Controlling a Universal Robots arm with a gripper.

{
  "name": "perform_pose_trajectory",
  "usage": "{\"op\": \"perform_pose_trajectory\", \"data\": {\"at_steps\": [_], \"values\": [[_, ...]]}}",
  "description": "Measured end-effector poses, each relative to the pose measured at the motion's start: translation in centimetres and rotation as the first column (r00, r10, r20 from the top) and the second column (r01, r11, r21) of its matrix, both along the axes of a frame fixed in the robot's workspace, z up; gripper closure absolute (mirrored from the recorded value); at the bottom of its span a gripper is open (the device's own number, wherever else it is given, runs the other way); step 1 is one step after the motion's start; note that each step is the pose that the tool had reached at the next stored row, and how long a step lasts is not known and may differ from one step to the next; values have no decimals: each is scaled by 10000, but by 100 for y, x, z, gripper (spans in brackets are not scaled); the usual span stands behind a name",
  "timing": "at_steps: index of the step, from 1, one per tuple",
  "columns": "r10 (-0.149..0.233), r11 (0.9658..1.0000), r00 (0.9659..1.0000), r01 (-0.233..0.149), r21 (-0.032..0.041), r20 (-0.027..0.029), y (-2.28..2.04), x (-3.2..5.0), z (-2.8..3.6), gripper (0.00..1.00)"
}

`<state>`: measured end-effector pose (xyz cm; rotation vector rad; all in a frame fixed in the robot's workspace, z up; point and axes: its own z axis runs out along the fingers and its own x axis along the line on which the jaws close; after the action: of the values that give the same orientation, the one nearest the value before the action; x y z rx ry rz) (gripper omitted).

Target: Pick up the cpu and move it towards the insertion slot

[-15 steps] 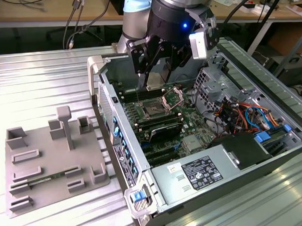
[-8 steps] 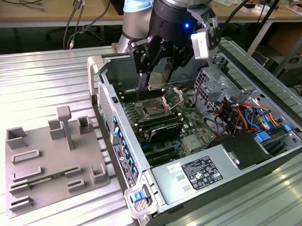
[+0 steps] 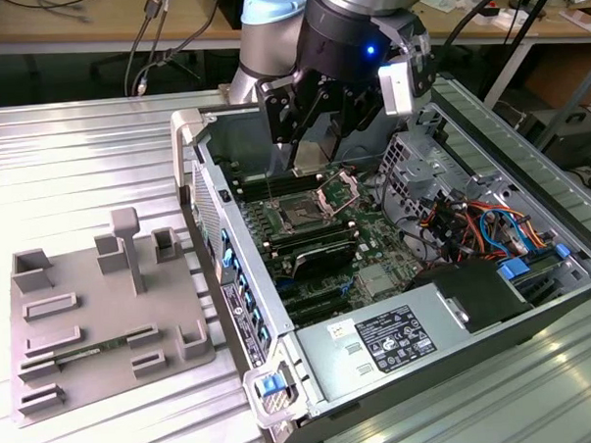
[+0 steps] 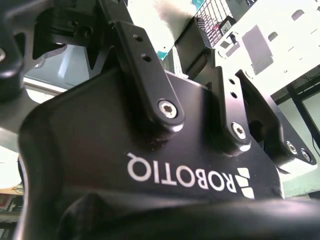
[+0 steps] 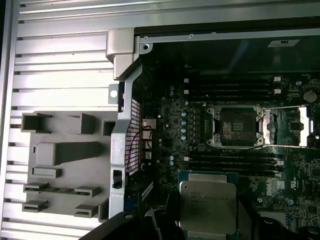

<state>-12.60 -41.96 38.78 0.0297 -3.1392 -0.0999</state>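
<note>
Transport step under way — gripper [image 5: 207, 231] holding cpu [image 5: 207, 206] lower centre of frame; next needs alignment over insertion slot [image 5: 235, 126] — bracket open.

Cpu [image 5: 207, 201]: flat square chip, silvery metal top, thin pale-green rim; seen level in first wrist view, raised above green board, offset to one side of socket, apart from it. Insertion slot [image 5: 235, 126]: square socket, dark centre, silver frame, hinged silver bracket swung open beside it; flanked by long black memory slots. In exterior view, insertion slot [image 3: 301, 217] is seen inside open computer case, bracket tilted up.
</note>
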Motion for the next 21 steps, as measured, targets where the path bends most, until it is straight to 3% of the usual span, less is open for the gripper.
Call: {"op": "perform_pose_trajectory", "data": {"at_steps": [21], "values": [[0,10000,10000,0,0,0,4,138,-6,45]]}}
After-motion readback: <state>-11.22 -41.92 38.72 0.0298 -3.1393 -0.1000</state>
